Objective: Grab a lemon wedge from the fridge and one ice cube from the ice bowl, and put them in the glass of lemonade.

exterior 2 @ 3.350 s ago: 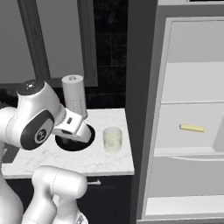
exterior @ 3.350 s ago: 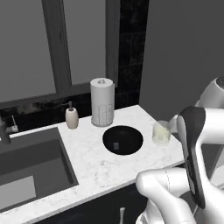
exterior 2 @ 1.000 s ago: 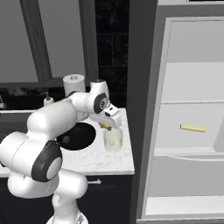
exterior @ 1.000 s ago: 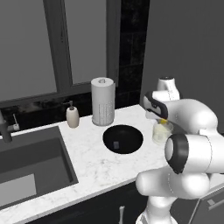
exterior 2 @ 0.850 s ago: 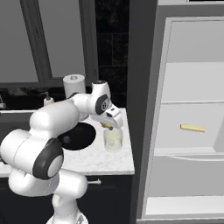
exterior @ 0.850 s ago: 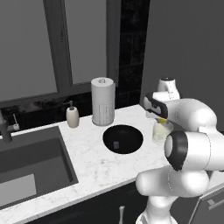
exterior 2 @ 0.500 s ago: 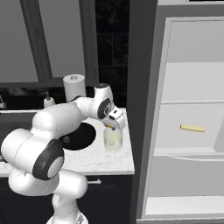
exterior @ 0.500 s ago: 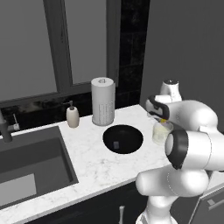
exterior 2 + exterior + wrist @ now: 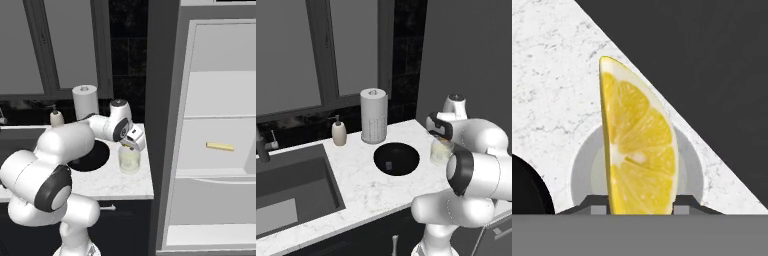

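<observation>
My gripper (image 9: 641,202) is shut on the lemon wedge (image 9: 639,150), a bright yellow slice standing upright between the fingers. Straight below it is the glass of lemonade (image 9: 586,161), seen from above as a pale ring. From the base views the gripper (image 9: 439,137) (image 9: 131,148) hovers just over the glass of lemonade (image 9: 440,152) (image 9: 129,160) at the counter's right end. The black ice bowl (image 9: 396,158) (image 9: 93,155) sits left of the glass, with an ice cube (image 9: 389,164) inside. The fridge (image 9: 215,167) stands open to the right.
Another yellow piece (image 9: 220,146) lies on a fridge shelf. A white paper-towel roll (image 9: 374,116) and a beige soap bottle (image 9: 339,133) stand at the back of the marble counter (image 9: 366,185). The sink (image 9: 291,190) lies at the left.
The hand has moved right and down with the lemon wedge, from beside the glass to just above it. The glass, bowl and fridge have not moved.
</observation>
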{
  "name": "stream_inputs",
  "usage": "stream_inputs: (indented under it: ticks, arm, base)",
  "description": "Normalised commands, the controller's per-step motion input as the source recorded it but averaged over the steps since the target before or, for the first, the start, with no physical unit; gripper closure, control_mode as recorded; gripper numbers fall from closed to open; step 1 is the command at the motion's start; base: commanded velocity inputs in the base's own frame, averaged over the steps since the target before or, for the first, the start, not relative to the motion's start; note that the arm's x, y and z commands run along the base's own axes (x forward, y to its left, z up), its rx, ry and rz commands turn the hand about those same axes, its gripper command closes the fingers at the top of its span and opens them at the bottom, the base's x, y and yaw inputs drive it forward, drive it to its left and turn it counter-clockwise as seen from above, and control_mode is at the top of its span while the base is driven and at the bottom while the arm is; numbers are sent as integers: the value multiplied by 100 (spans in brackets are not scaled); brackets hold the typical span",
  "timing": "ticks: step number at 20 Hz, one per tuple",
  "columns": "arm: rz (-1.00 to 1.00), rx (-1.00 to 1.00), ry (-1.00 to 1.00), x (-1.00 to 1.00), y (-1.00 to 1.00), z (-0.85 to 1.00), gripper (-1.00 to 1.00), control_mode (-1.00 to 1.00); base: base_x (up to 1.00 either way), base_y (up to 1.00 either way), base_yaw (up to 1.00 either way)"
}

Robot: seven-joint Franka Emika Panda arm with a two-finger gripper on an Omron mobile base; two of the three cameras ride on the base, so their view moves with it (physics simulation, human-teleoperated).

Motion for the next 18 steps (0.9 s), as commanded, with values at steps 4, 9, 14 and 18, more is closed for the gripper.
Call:
stream_inputs:
  ticks: [4,9,14,18]
  arm:
    - [1,0,-5,-29,2,-1,100,-100]
    - [0,-1,0,-8,22,22,100,-100]
    - [0,-3,5,5,6,15,100,-100]
    - [0,0,1,4,-14,-19,100,-100]
  base:
    - [0,0,0]
    - [0,0,0]
    - [0,0,0]
    - [0,0,0]
